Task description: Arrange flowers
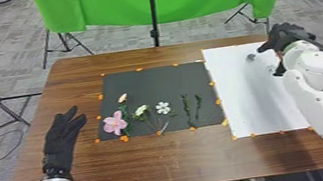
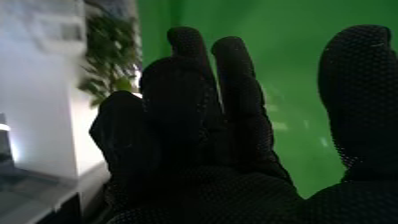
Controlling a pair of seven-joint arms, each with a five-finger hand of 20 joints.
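Head view: the right hand (image 1: 286, 34) is at the white sheet's (image 1: 241, 98) far right corner, fingers straight, thumb apart, near the table's (image 1: 159, 164) right edge. Small grey shapes (image 1: 250, 57) beside it are too unclear to name. The dark mat (image 1: 139, 81) adjoins the sheet, holding pink (image 1: 114, 125) and white flowers (image 1: 162, 109) and green stems (image 1: 188, 111). Wood separates it from the left hand (image 1: 60, 138), fingers extended, inside the left edge.

L hand (image 1: 59, 137): fngrs straight | R hand (image 1: 287, 35): fngrs up, arm ext.
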